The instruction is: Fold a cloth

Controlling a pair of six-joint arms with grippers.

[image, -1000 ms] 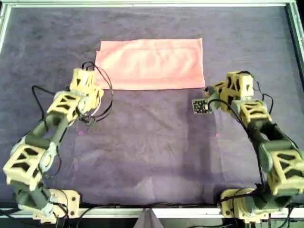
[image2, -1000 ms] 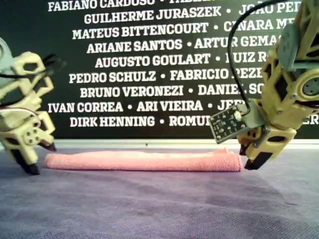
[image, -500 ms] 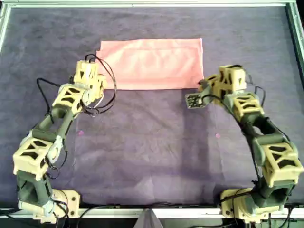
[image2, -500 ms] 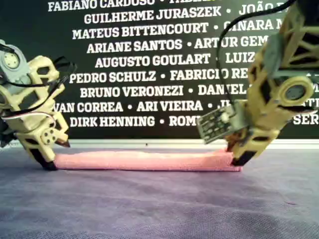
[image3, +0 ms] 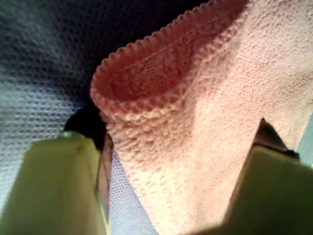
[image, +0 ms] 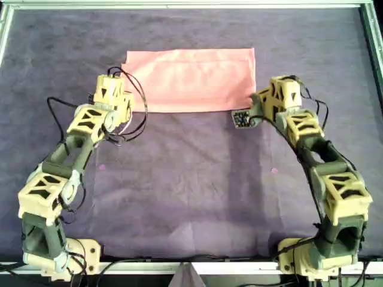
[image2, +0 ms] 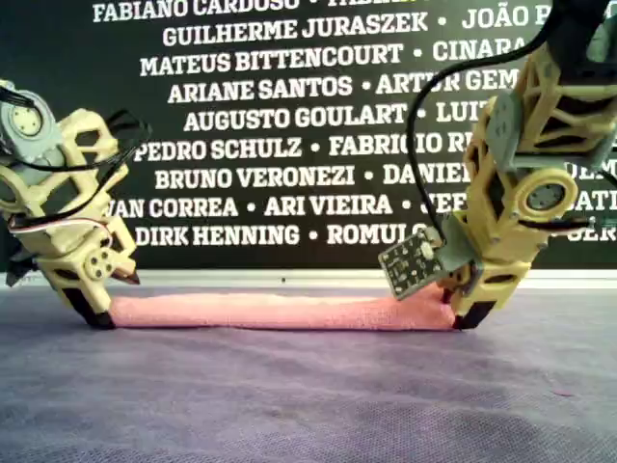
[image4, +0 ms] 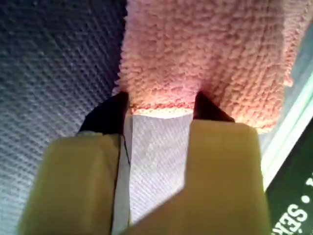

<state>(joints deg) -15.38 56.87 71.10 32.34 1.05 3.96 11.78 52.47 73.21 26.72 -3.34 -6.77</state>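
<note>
While the cloth (image: 191,80) lies folded into a flat salmon-pink strip on the far half of the dark purple mat (image: 191,191) covering the worktop, both arms reach to its near edge. In the overhead view the left gripper (image: 124,109) sits at the strip's near left corner and the right gripper (image: 256,105) at its near right corner. From the left wrist view, the left gripper's jaws stand spread with the looped, folded corner of the cloth (image3: 195,112) between them, one dark fingertip (image3: 85,125) down on the mat beside the fold and the other over the fabric. From the right wrist view, the right gripper's jaws are also spread, both dark tips touching the edge of the cloth (image4: 200,54), with bare mat showing between them. The exterior view shows the cloth (image2: 280,311) as a low roll, a gripper at each end, before a dark wall of white names (image2: 280,125).
</note>
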